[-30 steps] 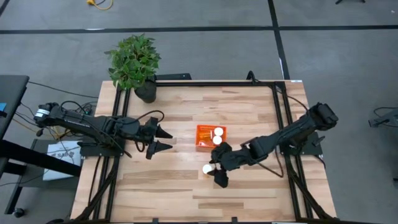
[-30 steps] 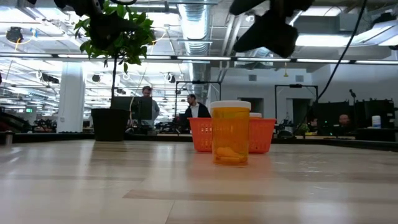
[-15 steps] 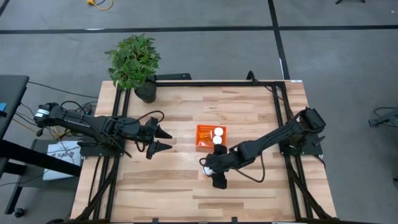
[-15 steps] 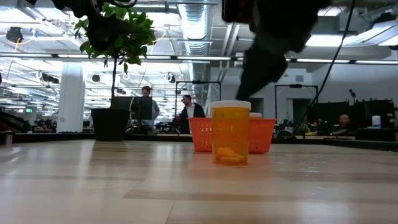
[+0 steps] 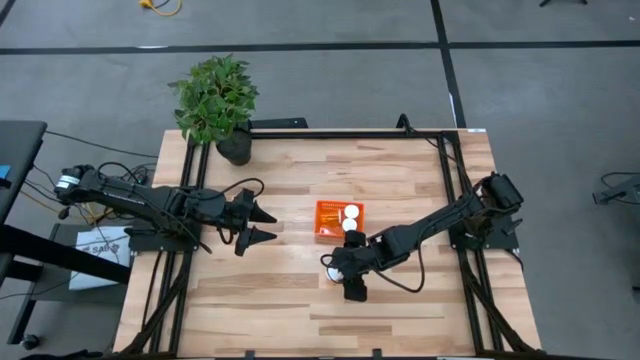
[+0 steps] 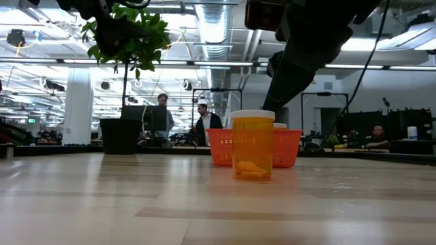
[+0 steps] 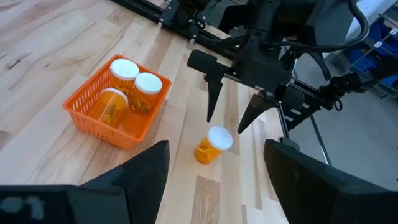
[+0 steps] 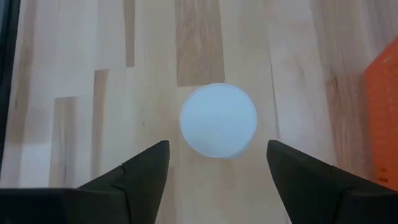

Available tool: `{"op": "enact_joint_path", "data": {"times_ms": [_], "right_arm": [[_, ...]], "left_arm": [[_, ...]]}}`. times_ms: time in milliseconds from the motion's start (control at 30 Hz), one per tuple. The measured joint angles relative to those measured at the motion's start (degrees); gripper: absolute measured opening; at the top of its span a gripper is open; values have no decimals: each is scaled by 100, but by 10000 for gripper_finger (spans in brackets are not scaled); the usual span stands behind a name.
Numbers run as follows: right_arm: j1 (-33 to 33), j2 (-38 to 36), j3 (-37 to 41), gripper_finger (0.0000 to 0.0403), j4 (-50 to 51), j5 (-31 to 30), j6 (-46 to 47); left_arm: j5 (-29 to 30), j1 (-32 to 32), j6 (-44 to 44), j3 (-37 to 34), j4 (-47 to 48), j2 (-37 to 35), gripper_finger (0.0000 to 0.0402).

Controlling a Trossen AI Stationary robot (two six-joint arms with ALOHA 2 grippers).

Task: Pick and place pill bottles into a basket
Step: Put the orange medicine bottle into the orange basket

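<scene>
One pill bottle (image 7: 211,145), orange with a white cap, stands upright on its base on the wood, near the basket's near side; it also shows in the low view (image 6: 253,146). The orange basket (image 5: 326,221) holds three more bottles (image 7: 132,86). My right gripper (image 8: 217,147) is open and points down above the standing bottle, whose cap (image 8: 218,121) shows between its two fingers; the fingers do not touch it. In the high view this gripper (image 5: 341,273) hides part of the bottle. My left gripper (image 5: 268,224) is open and empty, left of the basket.
A potted plant (image 5: 216,100) stands at the table's far left corner. A dark frame (image 5: 455,200) runs along the table's edges. People show in the room beyond the table in the low view (image 6: 162,112).
My right gripper has gone a little toward the table's left edge and come down, and now stands over the standing bottle. The bottle has stayed in place. My left arm has kept still.
</scene>
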State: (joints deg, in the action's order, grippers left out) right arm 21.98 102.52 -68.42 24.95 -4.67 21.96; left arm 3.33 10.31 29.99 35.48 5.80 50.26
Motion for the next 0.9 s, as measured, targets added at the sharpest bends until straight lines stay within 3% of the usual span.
{"op": "enact_joint_path", "data": {"times_ms": [900], "right_arm": [[-136,-9,0,266,-15,182,-755]], "left_arm": [[2,0,-21,0,-4,0,251]]}}
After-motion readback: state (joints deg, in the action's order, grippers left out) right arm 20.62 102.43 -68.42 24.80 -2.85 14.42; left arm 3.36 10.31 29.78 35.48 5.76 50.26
